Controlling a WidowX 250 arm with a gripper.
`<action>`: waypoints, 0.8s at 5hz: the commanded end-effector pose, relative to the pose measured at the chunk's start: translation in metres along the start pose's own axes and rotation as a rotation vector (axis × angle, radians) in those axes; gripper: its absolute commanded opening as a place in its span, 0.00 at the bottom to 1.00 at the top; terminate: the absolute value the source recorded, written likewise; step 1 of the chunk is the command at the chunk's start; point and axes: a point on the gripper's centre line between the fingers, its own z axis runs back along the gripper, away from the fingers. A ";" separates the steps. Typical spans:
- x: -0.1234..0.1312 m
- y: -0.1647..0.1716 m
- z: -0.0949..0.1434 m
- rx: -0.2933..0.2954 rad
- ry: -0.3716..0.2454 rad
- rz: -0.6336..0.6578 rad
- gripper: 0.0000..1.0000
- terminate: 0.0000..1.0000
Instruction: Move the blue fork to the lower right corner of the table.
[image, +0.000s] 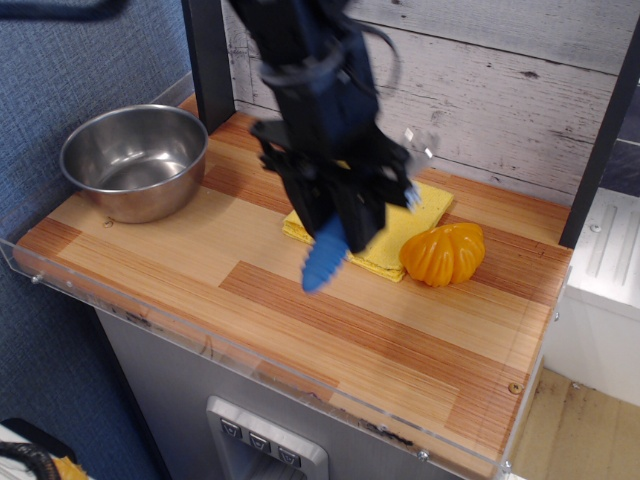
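My black gripper (342, 215) is shut on the blue fork (324, 260) and holds it above the middle of the table (180, 250). The ribbed blue handle hangs down below the fingers, its tip over the planks just in front of the yellow cloth (432, 205). The silver tines (420, 143) stick up blurred behind the gripper on the right. The arm hides much of the cloth. The table's lower right corner (500, 400) lies to my right and nearer the front.
A steel bowl (135, 160) stands at the left back. An orange pumpkin-shaped toy (445, 253) sits beside the cloth on the right. A clear acrylic rim (200, 335) runs along the front edge. A grey plank wall and black posts stand behind.
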 end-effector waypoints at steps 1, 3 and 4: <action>0.007 -0.012 -0.026 0.096 -0.005 0.010 0.00 0.00; 0.003 -0.028 -0.042 0.023 0.047 -0.096 0.00 0.00; 0.001 -0.038 -0.050 0.020 0.066 -0.132 0.00 0.00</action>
